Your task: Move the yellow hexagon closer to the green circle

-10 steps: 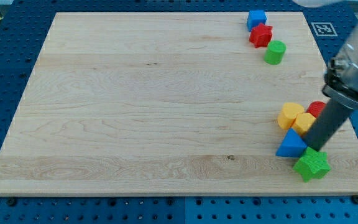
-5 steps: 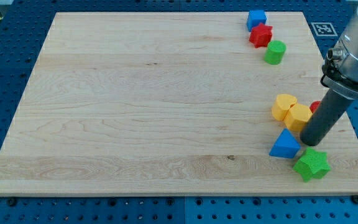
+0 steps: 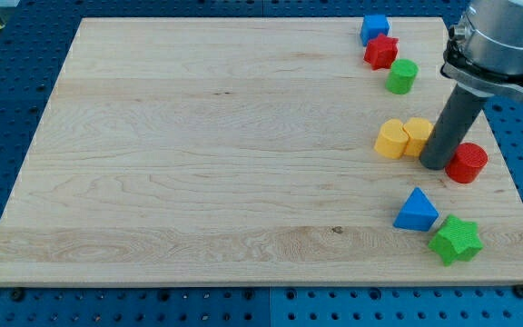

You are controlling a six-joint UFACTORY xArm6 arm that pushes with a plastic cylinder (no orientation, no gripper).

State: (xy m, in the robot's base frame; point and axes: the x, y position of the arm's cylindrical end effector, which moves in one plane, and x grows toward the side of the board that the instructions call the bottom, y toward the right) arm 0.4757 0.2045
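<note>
The yellow hexagon [image 3: 418,134] lies on the wooden board [image 3: 198,154] at the view's right, touching a second yellow block [image 3: 389,140] on its left. My tip [image 3: 433,163] is right against the hexagon's lower right side. The green circle [image 3: 401,76] stands above them, near the view's top right, a short gap from the hexagon. The rod rises up to the arm at the view's top right.
A red cylinder [image 3: 467,163] sits just right of my tip. A red star [image 3: 380,52] and a blue cube [image 3: 374,27] lie above the green circle. A blue triangle [image 3: 417,211] and a green star [image 3: 455,240] lie at the bottom right.
My tip has moved up and left, pushing the two yellow blocks up and left toward the green circle. The red cylinder is now uncovered. The blue triangle stopped moving.
</note>
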